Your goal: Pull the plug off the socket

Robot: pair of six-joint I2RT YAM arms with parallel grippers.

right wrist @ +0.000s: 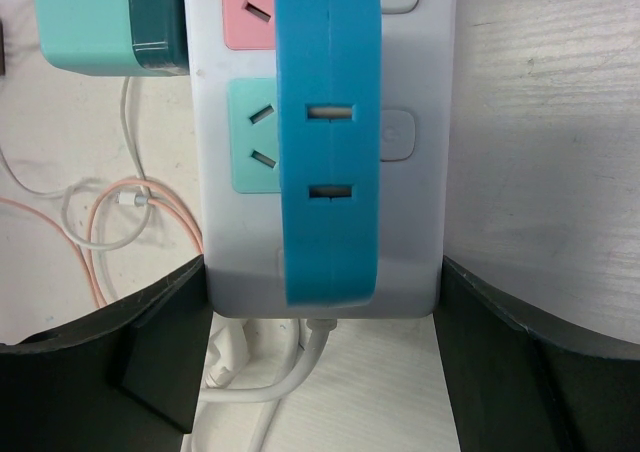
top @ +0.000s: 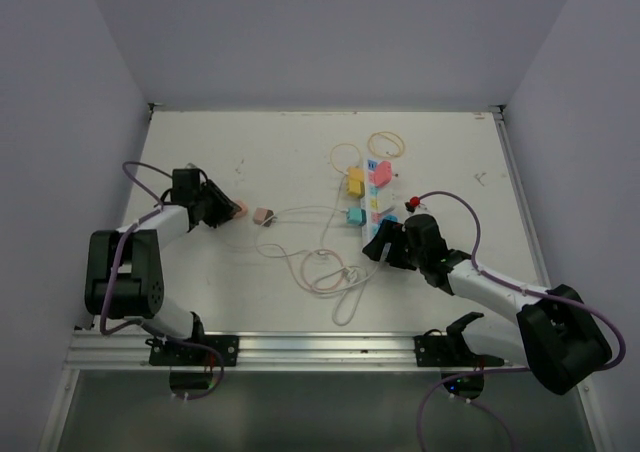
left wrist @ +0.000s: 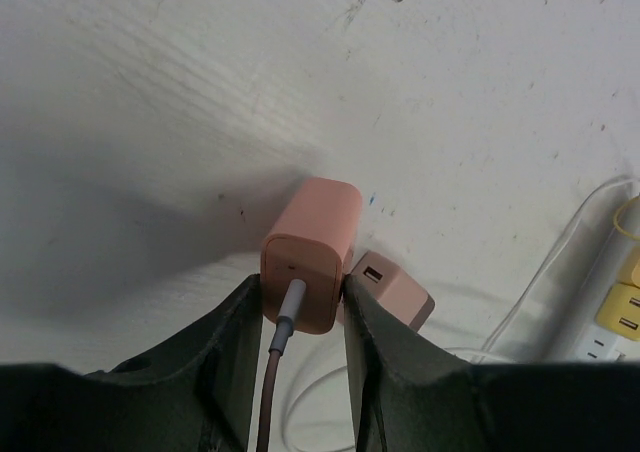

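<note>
Left hand (left wrist: 300, 290), clamped on the pink plug (left wrist: 312, 234), should lower it flat to the surface (left wrist: 150, 92); right hand (right wrist: 320, 277) grips the socket (right wrist: 412, 227) end.

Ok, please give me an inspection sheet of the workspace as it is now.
Surface: white table, scuffed, with small dark marks.
Job's things: strip with yellow plug and teal plug seated in it; peach plug is off it, at the far left.
Clutter: tan adapter beside the peach plug.
Grippers: left gripper shut on peach plug; right gripper clamps the strip's near end.
Cables: white and pink cords looped near the strip.
Surroundings: plain pale walls; metal rail along the table's front edge.
</note>
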